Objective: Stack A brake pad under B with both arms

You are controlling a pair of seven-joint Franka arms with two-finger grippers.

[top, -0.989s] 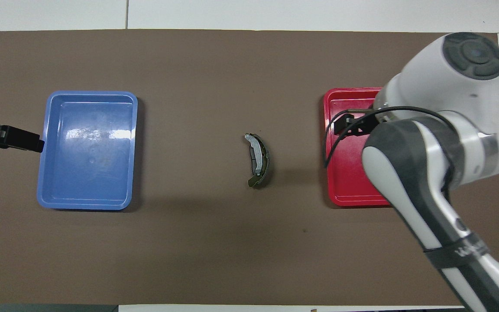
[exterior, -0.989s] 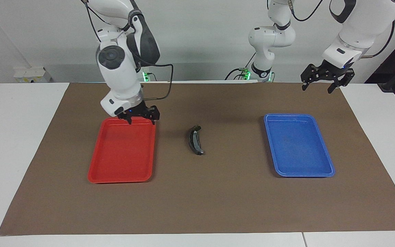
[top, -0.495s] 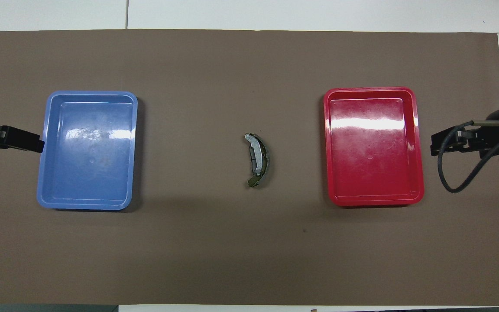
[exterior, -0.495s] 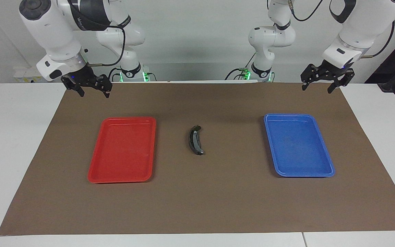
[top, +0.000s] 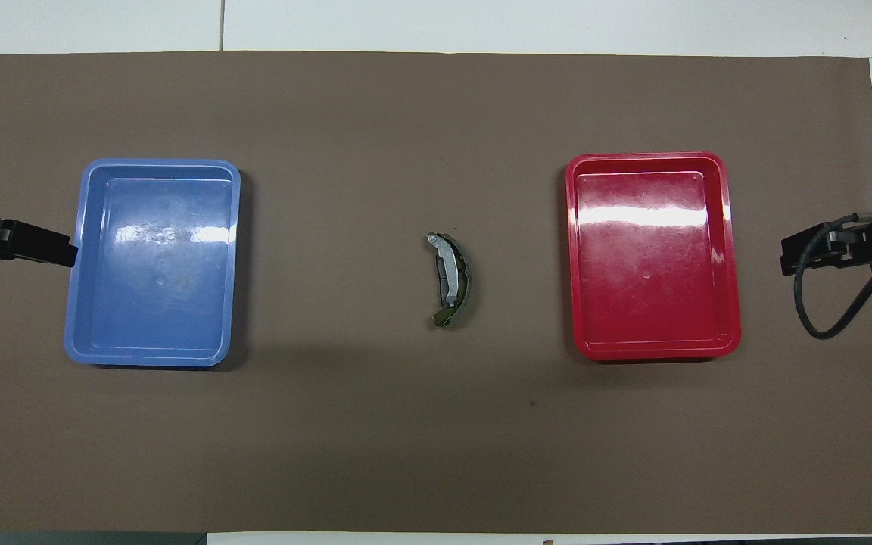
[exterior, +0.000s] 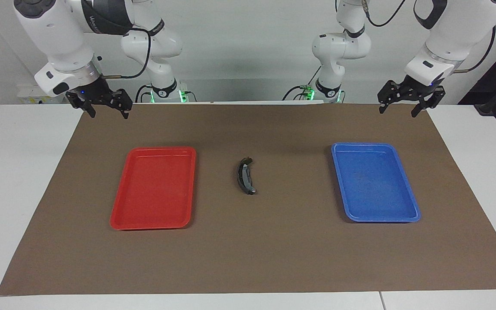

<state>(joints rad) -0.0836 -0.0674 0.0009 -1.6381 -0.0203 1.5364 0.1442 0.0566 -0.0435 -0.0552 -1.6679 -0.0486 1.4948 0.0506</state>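
B (exterior: pixel 245 176) (top: pixel 451 278), the black crescent pad with a light grey inner strip, lies flat on the brown mat midway between the two trays. A dark olive edge runs under its outer curve. I cannot tell whether that edge is the A brake pad, and no separate short pad shows. My left gripper (exterior: pixel 398 112) (top: pixel 69 253) hangs open and empty in the air at the left arm's end, above the blue tray's outer side. My right gripper (exterior: pixel 109 114) (top: pixel 786 257) hangs open and empty in the air by the red tray's outer side at the right arm's end.
An empty red tray (exterior: pixel 121 215) (top: pixel 580 318) lies toward the right arm's end. An empty blue tray (exterior: pixel 407 215) (top: pixel 76 333) lies toward the left arm's end. The brown mat (exterior: pixel 248 258) covers most of the white table (exterior: pixel 15 172).
My right arm has swung up from over the red tray and out to the tray's outer side. The left arm and the pad have not moved.
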